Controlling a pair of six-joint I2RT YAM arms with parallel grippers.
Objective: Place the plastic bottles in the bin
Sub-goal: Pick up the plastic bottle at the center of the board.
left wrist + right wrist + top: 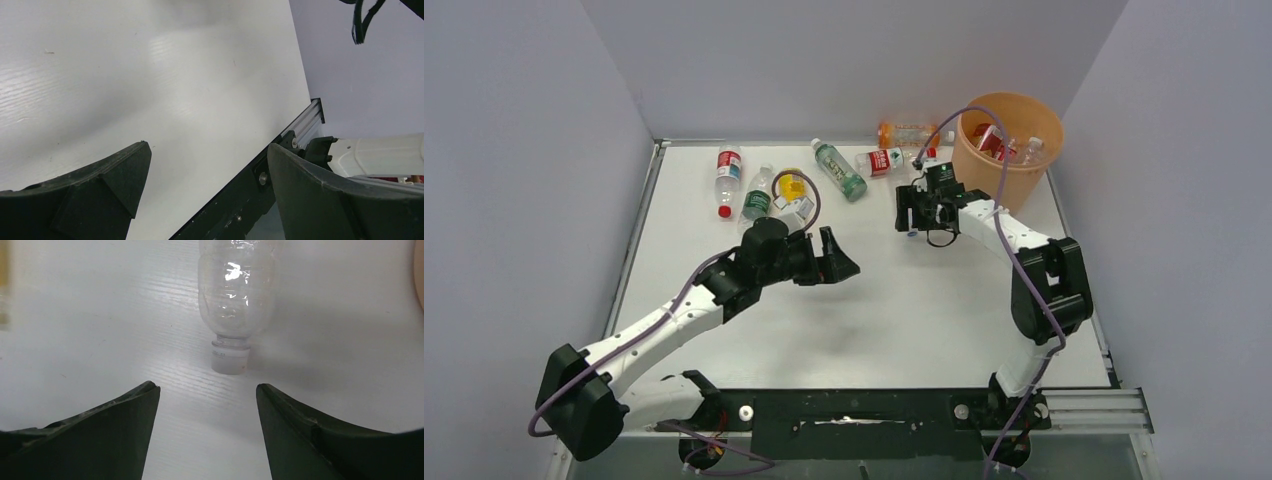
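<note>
Several plastic bottles lie along the table's far edge: a red-labelled one (728,175), a small green-labelled one (757,196), a yellow one (791,187), a larger green-labelled one (839,169), another red-labelled one (883,160) and an orange one (904,132). The peach-orange bin (1014,165) stands at the far right with bottles (997,144) inside. My right gripper (910,212) (207,387) hangs low, left of the bin, open and empty. A clear bottle (235,285) lies just beyond its fingertips, white cap (229,358) toward them. My left gripper (841,256) (209,147) is open and empty over mid-table.
Grey walls close in the white table (874,320) on three sides. A black rail (235,200) and metal frame run along the near edge. A purple cable (984,115) loops from the right arm past the bin's rim.
</note>
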